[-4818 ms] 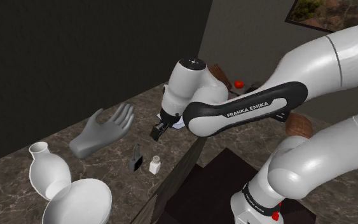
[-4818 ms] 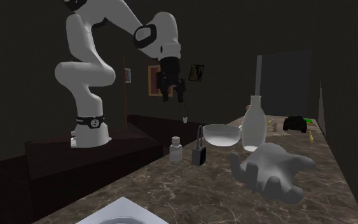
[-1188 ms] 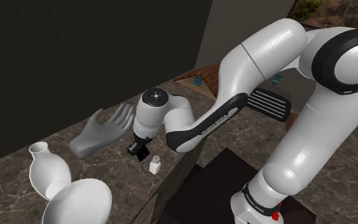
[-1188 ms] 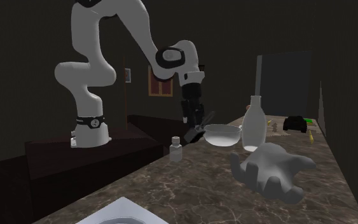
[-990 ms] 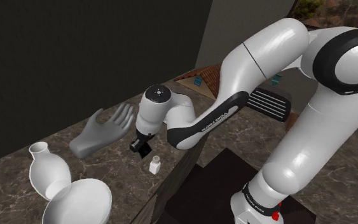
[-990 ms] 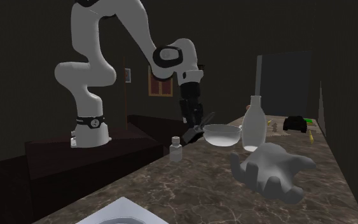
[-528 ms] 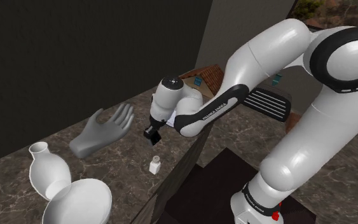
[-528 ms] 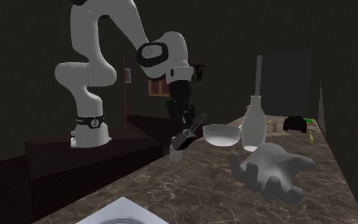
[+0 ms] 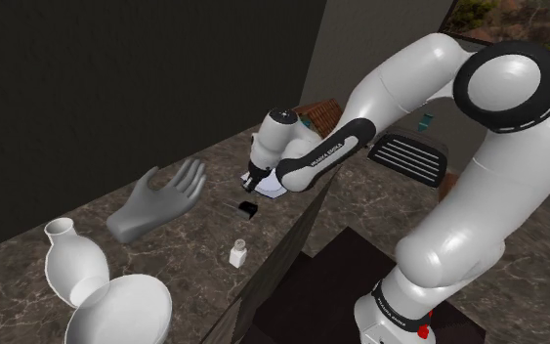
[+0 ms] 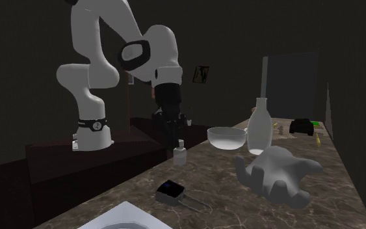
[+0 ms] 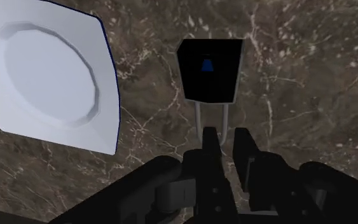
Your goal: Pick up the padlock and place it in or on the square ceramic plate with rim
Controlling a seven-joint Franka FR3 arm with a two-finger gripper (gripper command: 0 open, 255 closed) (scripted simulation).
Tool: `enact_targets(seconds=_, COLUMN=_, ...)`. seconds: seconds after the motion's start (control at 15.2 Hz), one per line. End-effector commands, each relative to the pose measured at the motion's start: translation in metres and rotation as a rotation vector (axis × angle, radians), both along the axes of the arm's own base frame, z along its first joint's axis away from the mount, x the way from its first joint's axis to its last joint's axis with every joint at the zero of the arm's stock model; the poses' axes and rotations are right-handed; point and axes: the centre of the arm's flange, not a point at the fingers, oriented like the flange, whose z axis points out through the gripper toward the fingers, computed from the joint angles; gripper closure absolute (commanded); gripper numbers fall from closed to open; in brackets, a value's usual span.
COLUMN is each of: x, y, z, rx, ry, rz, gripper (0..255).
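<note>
Padlock [image 11: 210, 70] lies flat on the dark marbled desk [image 11: 298, 63], not held. It is under and just ahead of the gripper [image 11: 227, 137], with its black body, which carries a small blue mark, away from the fingertips and its thin metal shackle pointing back toward them. The gripper is released: its two black fingers stand a little apart, desk shows through the gap, and nothing is clasped between them. The end of the shackle appears close by one fingertip in the wrist view, but the shoulder view shows the padlock [image 9: 248, 207] down on the desk with the gripper [image 9: 251, 182] hanging above it. The white square plate [image 11: 107, 108], with its raised rim and round well, sits to one side of the gripper and beside the padlock. A strip of bare desk separates the two, so the padlock is on the desk and not on the plate. Farther from the gripper than the padlock, near the desk's edge, a small white bottle [image 9: 236, 254] stands upright. A grey model hand [image 9: 155, 202] lies off to the gripper's side, and well beyond it are a white vase [image 9: 72, 259] and a white bowl [image 9: 121, 313].
</note>
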Motion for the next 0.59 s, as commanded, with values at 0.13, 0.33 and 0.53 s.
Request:
enact_targets(seconds=0.13, x=0.019, y=-0.052, z=-0.001, rx=0.000, ry=0.000, rz=0.002, gripper=255)
enact_targets(seconds=0.33, x=0.024, y=-0.038, z=-0.011, rx=0.018, ry=0.027, rz=0.010, gripper=0)
enact_targets(seconds=0.53, x=0.051, y=-0.038, z=-0.044, rx=0.070, ry=0.110, rz=0.043, gripper=0)
